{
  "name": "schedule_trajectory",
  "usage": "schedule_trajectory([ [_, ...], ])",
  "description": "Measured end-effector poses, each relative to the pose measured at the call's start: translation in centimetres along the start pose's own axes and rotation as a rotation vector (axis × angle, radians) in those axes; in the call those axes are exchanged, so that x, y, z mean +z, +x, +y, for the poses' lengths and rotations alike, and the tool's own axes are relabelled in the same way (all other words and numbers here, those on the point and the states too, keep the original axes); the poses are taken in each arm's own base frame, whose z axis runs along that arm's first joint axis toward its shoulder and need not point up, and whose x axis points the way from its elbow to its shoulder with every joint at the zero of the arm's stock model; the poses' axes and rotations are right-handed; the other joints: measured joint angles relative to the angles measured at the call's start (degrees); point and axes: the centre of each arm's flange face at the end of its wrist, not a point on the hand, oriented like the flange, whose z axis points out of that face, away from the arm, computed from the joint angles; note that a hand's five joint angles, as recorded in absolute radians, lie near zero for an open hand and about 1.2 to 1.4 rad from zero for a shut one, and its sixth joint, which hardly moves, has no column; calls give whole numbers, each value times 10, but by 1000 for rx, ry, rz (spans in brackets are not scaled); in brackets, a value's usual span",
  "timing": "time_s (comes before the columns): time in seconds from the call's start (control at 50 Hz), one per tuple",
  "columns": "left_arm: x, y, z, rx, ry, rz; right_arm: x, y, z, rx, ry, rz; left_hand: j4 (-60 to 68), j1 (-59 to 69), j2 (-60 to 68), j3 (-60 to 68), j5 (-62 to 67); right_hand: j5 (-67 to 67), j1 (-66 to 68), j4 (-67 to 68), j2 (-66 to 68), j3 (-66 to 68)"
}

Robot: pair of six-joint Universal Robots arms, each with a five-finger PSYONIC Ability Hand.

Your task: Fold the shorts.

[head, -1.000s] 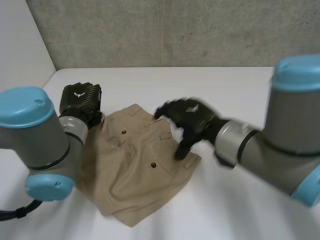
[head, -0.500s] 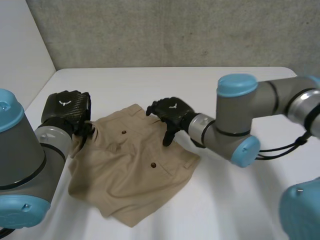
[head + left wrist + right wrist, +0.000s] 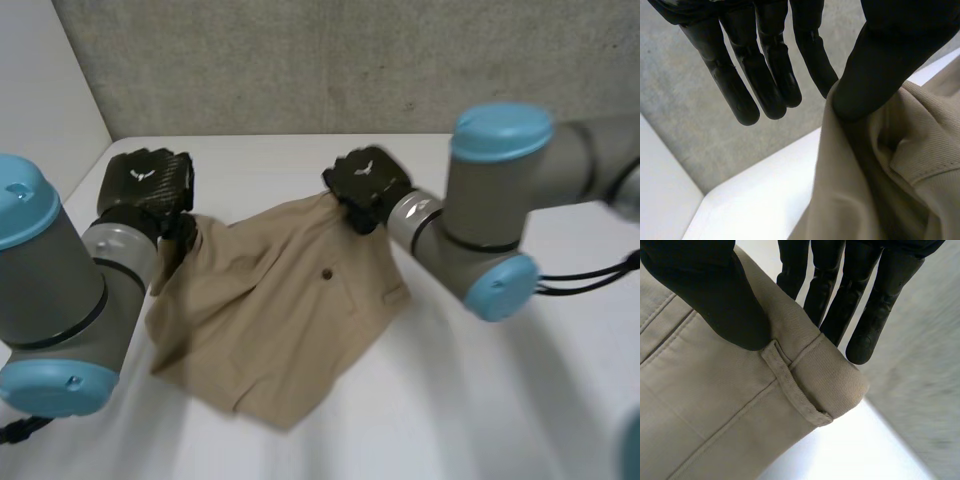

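Note:
The tan shorts (image 3: pixel 280 300) hang stretched between my two hands, their top edge lifted off the white table (image 3: pixel 480 400) and their lower part still lying on it. My left hand (image 3: pixel 150 185) holds the left end of the top edge; its thumb (image 3: pixel 875 70) pinches the cloth (image 3: pixel 890 175) while the fingers (image 3: pixel 765 75) stay fairly straight. My right hand (image 3: pixel 365 185) holds the far end of the waistband. There its thumb (image 3: pixel 705 285) presses the waistband (image 3: pixel 715 405) beside a belt loop (image 3: pixel 792 385) against the fingers (image 3: pixel 875 295) behind the cloth.
A grey concrete wall (image 3: pixel 300 60) runs along the table's far edge and a white panel (image 3: pixel 40 100) closes off the left side. Bare table lies to the right of and in front of the shorts.
My right hand has closed on the waistband and lifted it up and back. The shorts have risen from being held up at the left end only to hanging taut between both hands.

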Motion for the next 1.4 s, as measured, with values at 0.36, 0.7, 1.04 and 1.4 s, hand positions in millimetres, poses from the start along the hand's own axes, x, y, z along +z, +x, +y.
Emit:
schedule_trajectory([
  [0.36, -5, 54, -17, -12, 132, 179, -129, 29, -20, -198, -350, 58, 15, 11, 15, 14, 15, 8, 0, 2, 0, 21],
  [0.7, 18, 60, 30, 101, 21, 169, -128, 0, 30, -225, -510, -134, -311, -334, -309, -306, -303, 16, 0, 2, 0, 21],
  [1.04, 40, 22, 7, 104, 84, 82, -184, -6, 47, -330, -584, -388, -452, -441, -453, -447, -449, -480, -411, -510, -513, -486],
  [1.4, 76, 61, 25, 100, 137, 338, -122, 73, 7, 168, -257, 110, -437, -437, -434, -440, -424, -515, -452, -548, -551, -536],
])
